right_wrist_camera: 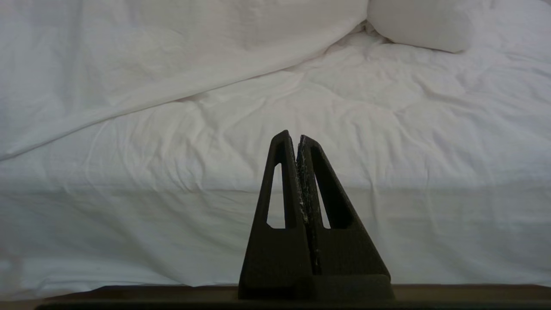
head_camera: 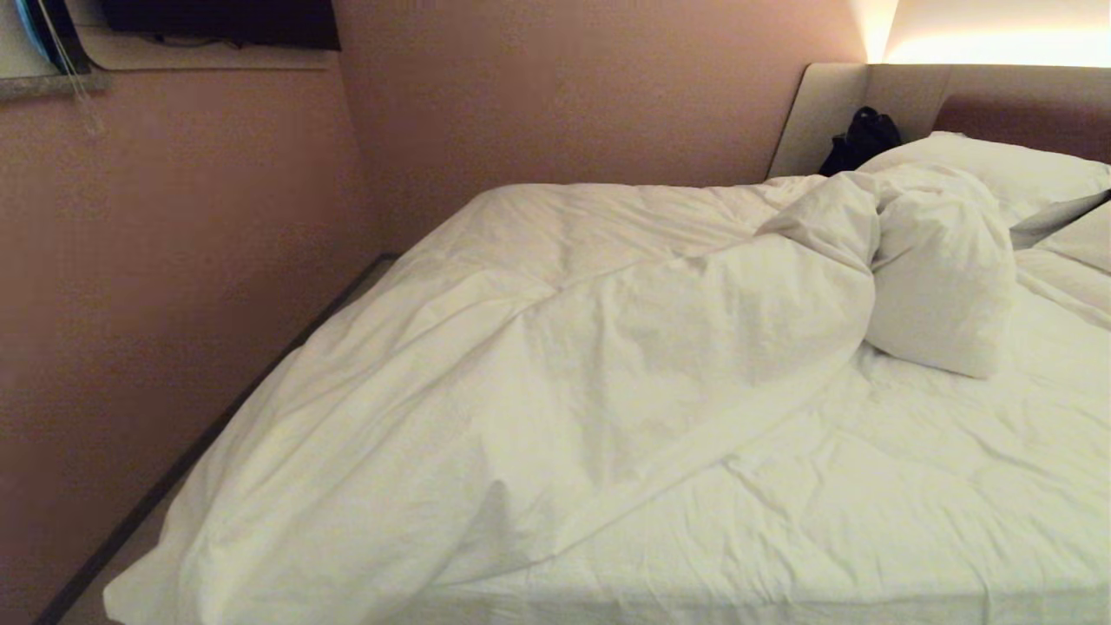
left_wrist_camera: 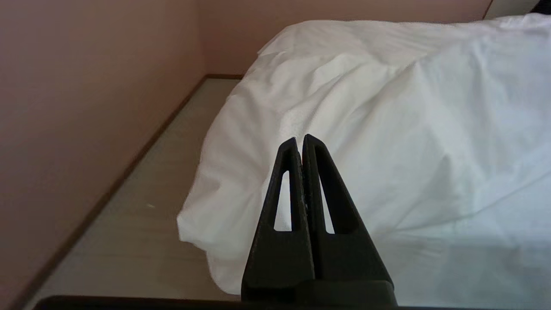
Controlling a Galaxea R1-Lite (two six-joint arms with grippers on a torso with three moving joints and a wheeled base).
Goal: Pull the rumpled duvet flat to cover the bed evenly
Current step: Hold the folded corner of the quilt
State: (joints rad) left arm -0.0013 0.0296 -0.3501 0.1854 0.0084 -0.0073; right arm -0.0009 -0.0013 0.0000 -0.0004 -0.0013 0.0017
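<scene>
Warm light is glowing from above the headboard (head_camera: 981, 95) at my far right, leaving the wall (head_camera: 174, 260) dim; my wrist views are showing cooler, softly shadowed white.

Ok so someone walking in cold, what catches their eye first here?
The duvet, heaped in a thick diagonal fold across the bed's left side, one corner hanging off toward the floor. Next, a puffy bunched lump near the pillows at the headboard. Both grippers, left and right, are shut and empty, short of the bed.
</scene>
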